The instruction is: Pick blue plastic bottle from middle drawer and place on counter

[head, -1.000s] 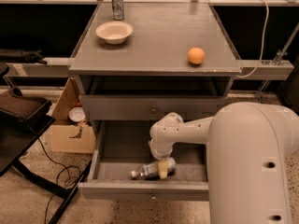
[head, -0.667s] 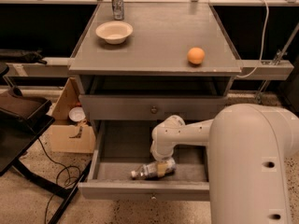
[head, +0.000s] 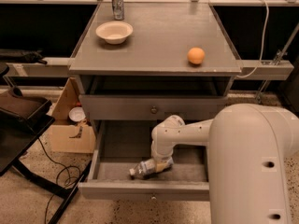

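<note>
**A:** Much movement since a second ago?

**B:** Hardly any. Only a slight dip of the gripper (head: 162, 164) toward the bottle (head: 145, 168), and maybe a small nudge of the bottle itself.

**A:** Whereabouts of the bottle?

**B:** On its side on the floor of the open drawer (head: 117, 171), toward the 6 o'clock edge, just behind the front panel. Cap end pointing to roughly 8 o'clock.

**A:** And the gripper?

**B:** Down inside the drawer, right at the 3 o'clock end of the bottle, over the body. Clamped on it or not, cannot tell from here.

**A:** Likely feel of the thing?

**B:** Probably light, thin-walled and springy under pressure. Smooth and round too, so prone to rolling or squirting out sideways. Contents hard to judge.

**A:** Best place to hold?

**B:** Across the middle, on the label band, square to the long axis and well clear of the tapering neck. Gentle squeeze only: enough against slipping, not enough to crush.

**A:** Landing place?

**B:** Up on the counter (head: 159, 41), at 12 o'clock from the drawer. Bare stretch between the bowl (head: 114, 31) at 10 o'clock and the orange (head: 196, 56) at 2 o'clock. Can (head: 117, 3) off at the 11 o'clock corner.
</note>
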